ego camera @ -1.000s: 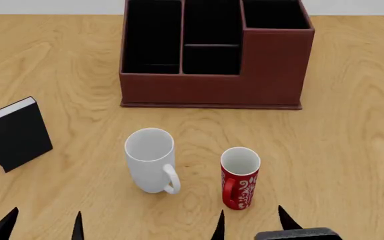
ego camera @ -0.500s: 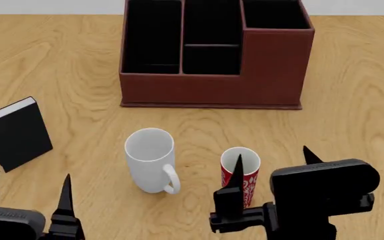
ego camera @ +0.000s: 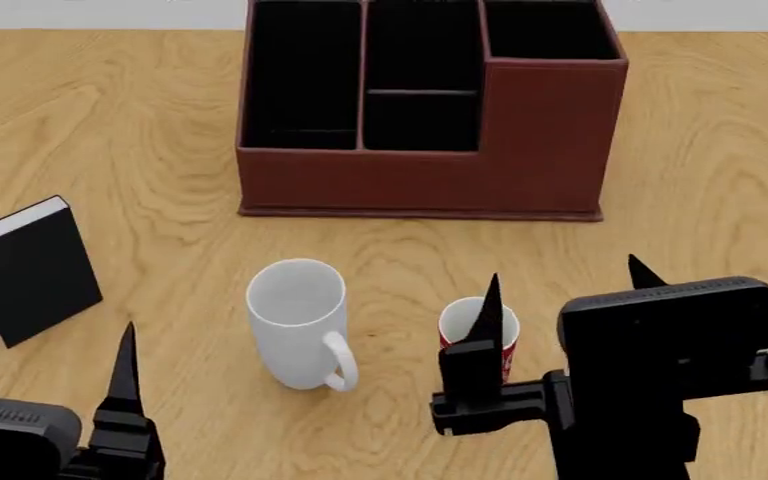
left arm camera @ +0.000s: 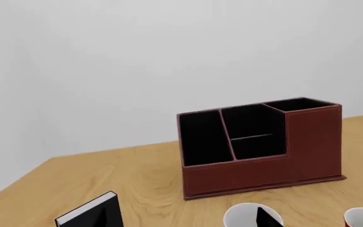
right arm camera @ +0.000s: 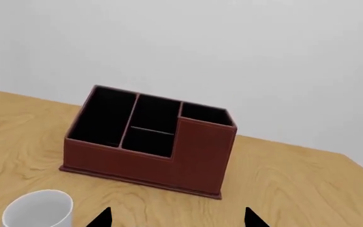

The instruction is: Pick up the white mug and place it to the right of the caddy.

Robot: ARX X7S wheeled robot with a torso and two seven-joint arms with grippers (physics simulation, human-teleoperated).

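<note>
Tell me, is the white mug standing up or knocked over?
Standing up. The white mug sits on its base on the table, its round opening facing up and its handle at the side. It looks empty inside.

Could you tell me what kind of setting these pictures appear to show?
Most likely a simulated desk or office tabletop: a wooden table against a plain white wall, holding a leather-look caddy with compartments, a small black book, and two mugs, the white mug and a red one.

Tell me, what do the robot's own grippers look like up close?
Both the left gripper and the right gripper are matte black: blocky bodies ending in thin, pointed, blade-like fingers. No cables or markings show.
</note>
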